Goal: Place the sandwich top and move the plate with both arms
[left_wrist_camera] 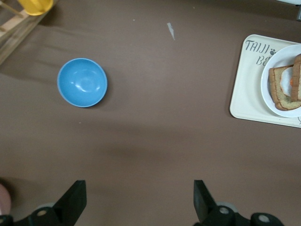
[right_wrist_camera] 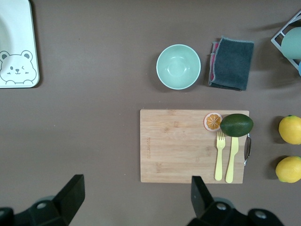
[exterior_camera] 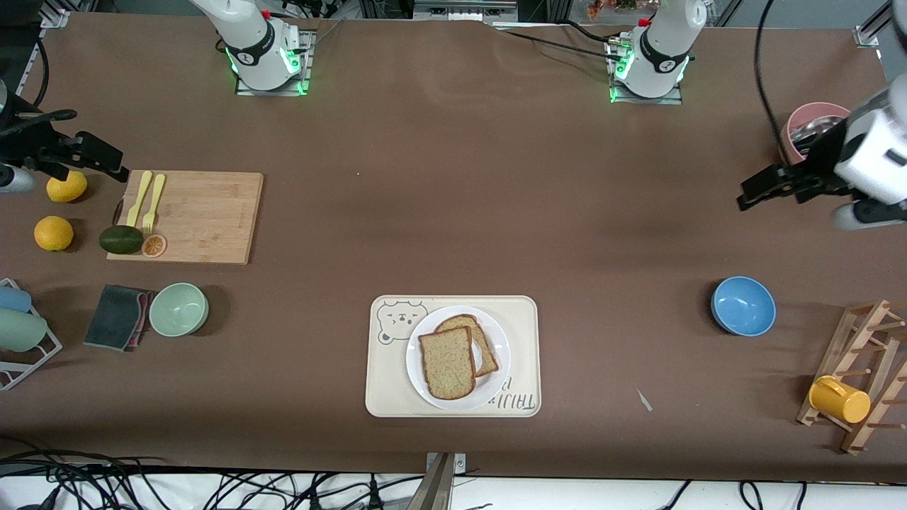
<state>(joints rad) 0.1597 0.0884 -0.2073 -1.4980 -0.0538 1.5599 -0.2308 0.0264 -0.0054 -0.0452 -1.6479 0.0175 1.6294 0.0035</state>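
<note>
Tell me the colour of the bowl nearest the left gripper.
Blue bowl, clearest in the left wrist view.

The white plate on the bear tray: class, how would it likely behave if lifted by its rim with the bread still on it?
The plate looks rigid, so it should probably keep its shape. Its glossy rim may be slippery in a gripper. The sandwich top lies loose and askew over the egg slice, so tilting could slide it off.
</note>
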